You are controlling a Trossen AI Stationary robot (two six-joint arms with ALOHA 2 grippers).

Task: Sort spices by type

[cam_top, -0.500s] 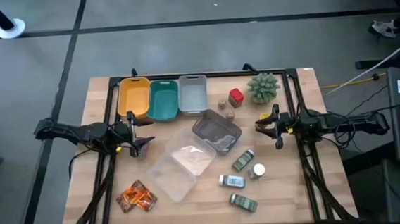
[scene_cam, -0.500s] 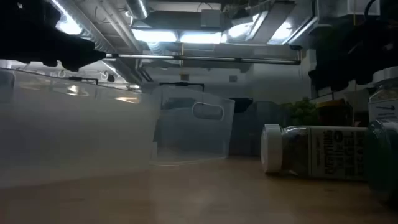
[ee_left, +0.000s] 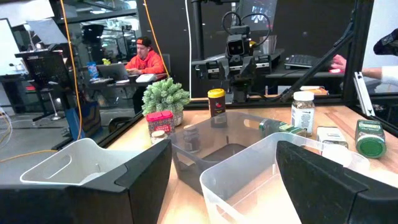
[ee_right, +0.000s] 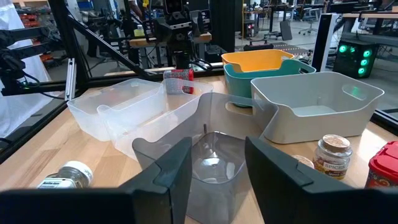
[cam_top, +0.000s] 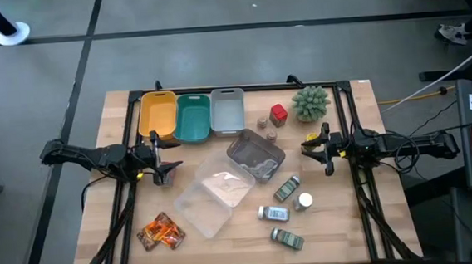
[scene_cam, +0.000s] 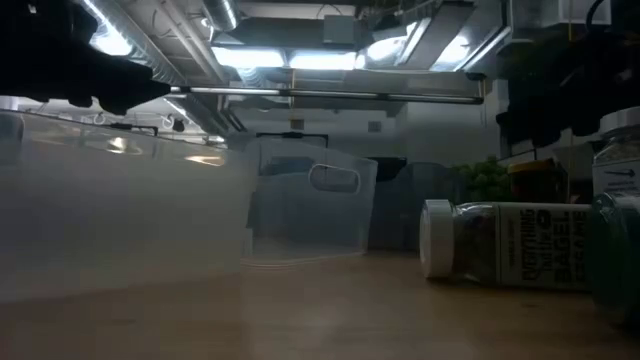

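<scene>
In the high view the spices lie spread over the table. Orange foil packets [cam_top: 160, 230] sit near the front left. A red cube [cam_top: 279, 113] and two tiny brown jars [cam_top: 266, 128] stand beside the spiky plant. Green-labelled jars [cam_top: 286, 187] [cam_top: 275, 213] [cam_top: 287, 239] and a white-capped bottle [cam_top: 305, 200] lie front right. The yellow-lidded jar [cam_top: 312, 137] stands just in front of my right gripper [cam_top: 312, 147], which is open at the table's right. My left gripper [cam_top: 165, 164] is open at the left, level, facing the clear trays [ee_left: 249, 168].
Yellow [cam_top: 157, 114], teal [cam_top: 192, 117] and grey [cam_top: 227, 110] bins line the far edge. A smoky clear tray [cam_top: 256, 154] and two clear trays [cam_top: 211, 196] fill the middle. The plant [cam_top: 310, 102] stands far right. A person sits beyond the table [ee_left: 144, 59].
</scene>
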